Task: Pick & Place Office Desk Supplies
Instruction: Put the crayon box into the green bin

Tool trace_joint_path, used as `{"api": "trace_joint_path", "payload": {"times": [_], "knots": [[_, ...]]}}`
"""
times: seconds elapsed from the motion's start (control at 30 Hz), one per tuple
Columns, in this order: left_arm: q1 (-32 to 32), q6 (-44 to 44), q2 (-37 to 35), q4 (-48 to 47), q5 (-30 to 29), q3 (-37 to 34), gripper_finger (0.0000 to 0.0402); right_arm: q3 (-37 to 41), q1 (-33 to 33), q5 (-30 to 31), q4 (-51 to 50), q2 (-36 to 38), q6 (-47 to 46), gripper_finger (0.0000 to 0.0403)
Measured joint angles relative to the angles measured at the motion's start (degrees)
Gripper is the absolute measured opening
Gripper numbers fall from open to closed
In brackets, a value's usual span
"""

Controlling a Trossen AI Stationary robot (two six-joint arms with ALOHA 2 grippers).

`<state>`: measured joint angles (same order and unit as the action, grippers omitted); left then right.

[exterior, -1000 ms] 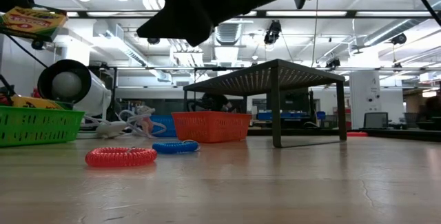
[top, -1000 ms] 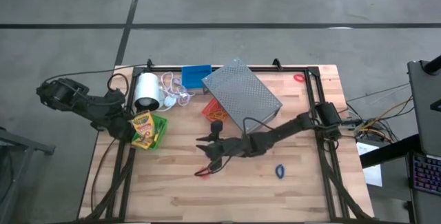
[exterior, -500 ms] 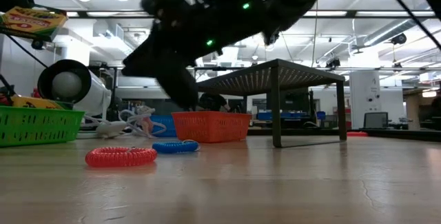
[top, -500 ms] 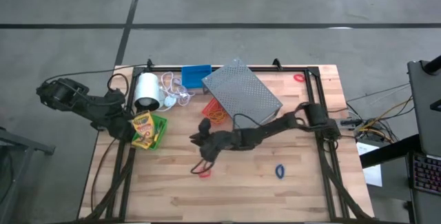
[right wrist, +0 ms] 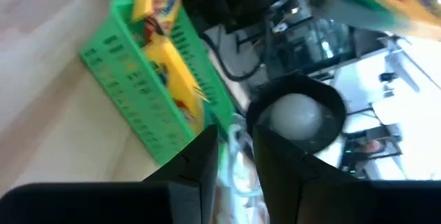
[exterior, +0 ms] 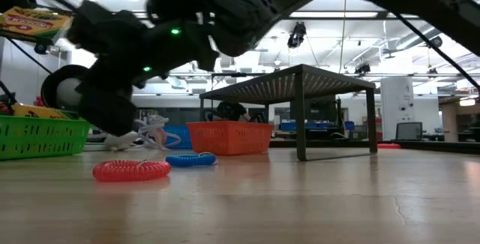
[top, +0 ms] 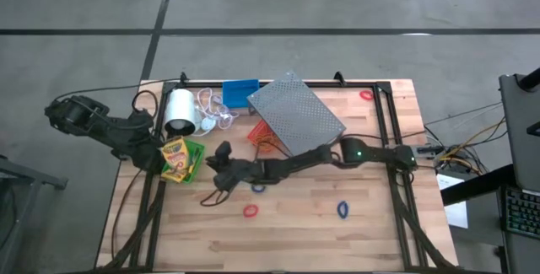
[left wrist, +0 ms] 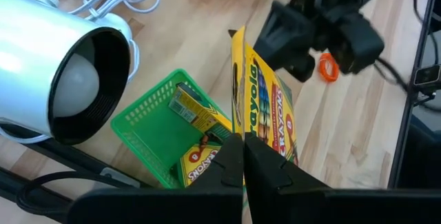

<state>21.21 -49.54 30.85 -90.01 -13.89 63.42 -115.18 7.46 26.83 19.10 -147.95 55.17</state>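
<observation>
Tabletop: right tool (top: 221,173) moved toward green bin (top: 196,158).

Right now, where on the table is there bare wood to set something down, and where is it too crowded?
Bare wood: the near strip below the red ring band and blue ring band, and the right side between the grey rack and the table's right edge. Crowded: the far left, where the white lamp, green bin, left gripper holding a crayon box, and right gripper cluster.
</observation>
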Motion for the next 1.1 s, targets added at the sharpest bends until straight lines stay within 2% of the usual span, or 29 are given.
{"api": "trace_joint_path", "payload": {"times": [0.17, 0.5, 0.77, 0.87, 1.1], "knots": [[0.00, 0.00, 0.00, -0.01, 0.19, 0.00, 0.0001, -9.67, 0.02, -0.35, -11.88, -4.44, -0.27, 0.0077], [-0.02, 0.00, 0.00, -0.01, 0.20, 0.00, 0.0001, -19.62, 0.00, -1.65, -12.28, -12.24, 1.73, 0.0075], [-0.02, 0.00, 0.00, 0.13, 0.22, 0.00, 0.0001, -19.99, 0.06, -4.39, -8.81, -13.93, 7.28, 0.0070], [-0.02, 0.00, 0.00, 0.82, 0.24, 0.00, 0.0001, -19.97, -0.07, -6.73, -8.84, -14.02, 7.49, 0.0070], [-0.02, -0.02, 0.02, 1.80, 0.14, 0.00, 0.0001, -19.95, -0.53, -7.59, -8.18, -14.00, 7.77, 0.0068]]}}
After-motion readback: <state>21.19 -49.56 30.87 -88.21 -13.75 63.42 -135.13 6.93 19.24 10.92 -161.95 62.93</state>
